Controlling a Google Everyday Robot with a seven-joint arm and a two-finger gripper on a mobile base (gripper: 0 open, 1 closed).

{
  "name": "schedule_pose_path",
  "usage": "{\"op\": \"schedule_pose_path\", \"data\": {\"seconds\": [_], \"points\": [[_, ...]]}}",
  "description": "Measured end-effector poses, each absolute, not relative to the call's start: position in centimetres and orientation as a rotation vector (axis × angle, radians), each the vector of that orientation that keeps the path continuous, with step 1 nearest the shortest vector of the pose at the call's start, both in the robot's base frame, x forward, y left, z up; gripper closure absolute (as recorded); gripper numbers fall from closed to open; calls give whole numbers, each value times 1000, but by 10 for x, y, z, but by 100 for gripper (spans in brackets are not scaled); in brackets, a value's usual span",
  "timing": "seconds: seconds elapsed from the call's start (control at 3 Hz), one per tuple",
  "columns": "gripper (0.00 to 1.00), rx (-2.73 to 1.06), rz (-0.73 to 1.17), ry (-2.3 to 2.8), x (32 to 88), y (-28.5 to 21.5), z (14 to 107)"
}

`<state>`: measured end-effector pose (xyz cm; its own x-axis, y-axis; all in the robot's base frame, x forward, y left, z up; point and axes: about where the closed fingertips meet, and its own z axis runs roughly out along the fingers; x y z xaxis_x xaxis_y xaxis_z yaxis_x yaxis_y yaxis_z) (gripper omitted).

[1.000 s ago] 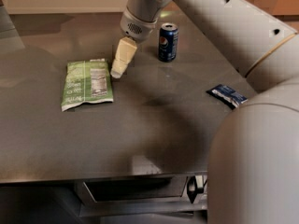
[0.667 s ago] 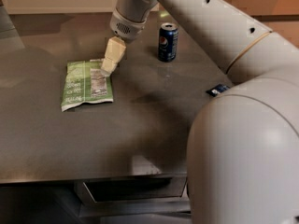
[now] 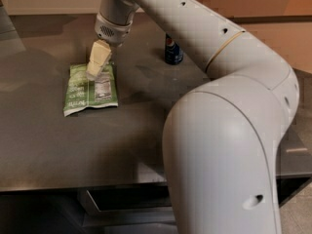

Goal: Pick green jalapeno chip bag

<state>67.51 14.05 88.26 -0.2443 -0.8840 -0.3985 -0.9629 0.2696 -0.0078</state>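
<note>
The green jalapeno chip bag [image 3: 80, 95] lies flat on the dark table [image 3: 53, 150] at the left, its white nutrition panel facing up. My gripper [image 3: 96, 62] hangs from the white arm and points down over the bag's upper edge, close above it or just touching it; I cannot tell which. It holds nothing that I can see.
A blue soda can [image 3: 173, 52] stands at the back of the table, partly behind my arm. The large white arm [image 3: 229, 130] fills the right side and hides the table there. The table's front edge runs along the bottom left.
The gripper has moved left from beside the bag's right edge to over the bag's upper part. The arm now hides the small packet on the right.
</note>
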Motion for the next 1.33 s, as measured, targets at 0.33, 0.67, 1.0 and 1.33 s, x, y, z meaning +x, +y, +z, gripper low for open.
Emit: {"op": "schedule_pose_path", "data": {"seconds": [0.33,0.67,1.0,1.33], "points": [[0,-1672,342,2275,678,141,870],[0,-1662,349,2313,684,146,857],[0,-1654,356,2341,690,152,844],[0,-1636,368,2365,696,156,832]]}}
